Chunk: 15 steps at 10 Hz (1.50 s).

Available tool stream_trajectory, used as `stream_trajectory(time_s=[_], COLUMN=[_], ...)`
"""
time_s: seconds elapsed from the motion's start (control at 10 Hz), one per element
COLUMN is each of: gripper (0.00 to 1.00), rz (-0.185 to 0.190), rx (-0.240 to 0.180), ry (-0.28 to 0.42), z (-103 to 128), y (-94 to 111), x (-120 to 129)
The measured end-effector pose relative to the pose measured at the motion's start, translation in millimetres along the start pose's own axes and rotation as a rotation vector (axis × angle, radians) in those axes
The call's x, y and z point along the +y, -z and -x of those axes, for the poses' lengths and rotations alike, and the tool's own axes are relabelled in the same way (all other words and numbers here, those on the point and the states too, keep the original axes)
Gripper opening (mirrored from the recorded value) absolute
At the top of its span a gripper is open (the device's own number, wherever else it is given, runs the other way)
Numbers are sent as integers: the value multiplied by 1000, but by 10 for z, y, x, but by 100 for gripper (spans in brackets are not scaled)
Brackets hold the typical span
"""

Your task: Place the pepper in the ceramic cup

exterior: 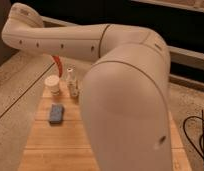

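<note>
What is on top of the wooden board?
A white cup, a blue sponge, and the gripper, jaws shut, beside the cup. A red pepper shows above and behind the cup. The robot arm hides the right side of the board.

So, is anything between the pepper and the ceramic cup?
Nothing visible. The pepper shows just above the ceramic cup, its top hidden by the arm. The claw, shut, stands right of the cup; the blue sponge lies nearer, off the path.

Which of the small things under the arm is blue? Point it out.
The flat blue block, nearest the camera on the wooden board. The ceramic cup behind it is off-white, the pepper red. The gripper hangs shut beside the cup.
</note>
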Motion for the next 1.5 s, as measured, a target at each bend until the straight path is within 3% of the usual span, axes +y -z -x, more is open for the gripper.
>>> stream_trajectory(time_s=[0.1, 0.3, 0.5, 0.6, 0.9, 1.5], gripper=[0, 0, 0, 0, 0, 0], rz=[9, 57, 143, 205, 320, 407], rx=[-41, -76, -95, -111, -146, -126], ry=[68, 114, 118, 99, 82, 101], z=[149, 241, 262, 292, 361, 294], y=[-125, -290, -463, -534, -695, -1056], x=[116, 327, 566, 668, 753, 654])
